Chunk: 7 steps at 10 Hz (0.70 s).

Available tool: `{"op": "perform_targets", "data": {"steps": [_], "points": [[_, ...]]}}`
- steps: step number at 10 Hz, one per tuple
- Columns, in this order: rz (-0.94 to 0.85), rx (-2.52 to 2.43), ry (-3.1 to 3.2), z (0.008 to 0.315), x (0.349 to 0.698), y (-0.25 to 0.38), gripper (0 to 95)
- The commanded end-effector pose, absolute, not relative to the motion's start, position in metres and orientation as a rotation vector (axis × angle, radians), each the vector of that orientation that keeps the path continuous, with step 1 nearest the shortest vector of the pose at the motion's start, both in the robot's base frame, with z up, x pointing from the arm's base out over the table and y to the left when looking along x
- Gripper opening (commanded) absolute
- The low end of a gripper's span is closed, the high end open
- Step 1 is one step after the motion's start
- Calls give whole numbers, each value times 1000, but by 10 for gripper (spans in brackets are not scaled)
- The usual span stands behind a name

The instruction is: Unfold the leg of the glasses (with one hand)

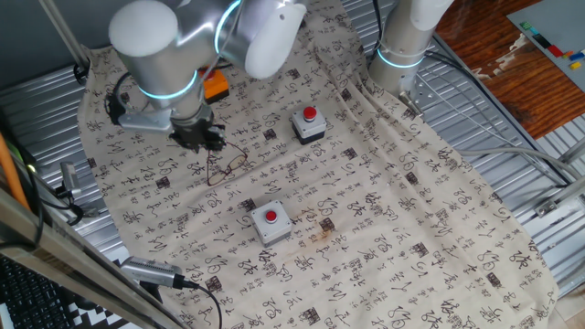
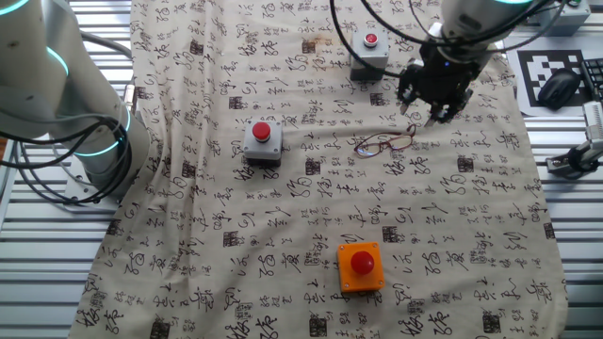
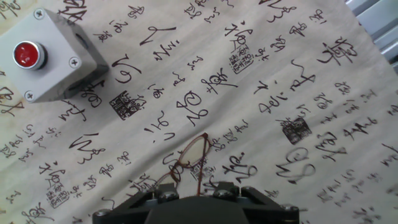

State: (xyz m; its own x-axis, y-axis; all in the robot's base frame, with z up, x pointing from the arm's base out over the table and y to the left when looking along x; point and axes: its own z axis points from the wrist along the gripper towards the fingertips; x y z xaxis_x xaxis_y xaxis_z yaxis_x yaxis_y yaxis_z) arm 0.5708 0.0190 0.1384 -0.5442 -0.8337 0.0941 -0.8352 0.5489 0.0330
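**Glasses just off the jaws, long axis slanting across the cloth**

Glasses first: we see the thin dark reddish-brown wire-framed eyeglasses with clear lenses (image 2: 384, 144) lying flat on the beige cloth printed with black characters (image 2: 283, 245) that covers the desk (image 2: 38, 273). The black two-finger gripper (image 2: 431, 111) hangs just above and beside their one end, near but apart as far as we can judge. In the hand view the frame (image 3: 186, 165) sits at the bottom edge, right in front of the gripper body, its long axis running diagonally away from the jaws. In one fixed view the same slant shows: the frame (image 1: 226, 167) stretches from below the gripper (image 1: 199, 139) toward the nearer grey box.

The fingertips are hidden in the hand view but in the fixed views the jaws stand part open; they hold nothing we can see.

Our judgement: the coming move takes the gripper away from the near end of the frame, where the ends of the open legs lie.

Counted: one pair of glasses; two grey button boxes with red buttons (image 2: 263, 140) (image 2: 368, 56); one orange button box with a red button (image 2: 361, 266); two silver-white arms in view, the second one (image 2: 57, 85) well apart at the desk edge.
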Motion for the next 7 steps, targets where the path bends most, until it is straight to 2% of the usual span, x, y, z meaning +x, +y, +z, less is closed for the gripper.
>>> {"op": "perform_targets", "data": {"steps": [1, 7], "points": [[10, 1486, -2648, 147, 576, 0, 0], [-76, 1451, -2652, 151, 575, -22, 0]]}}
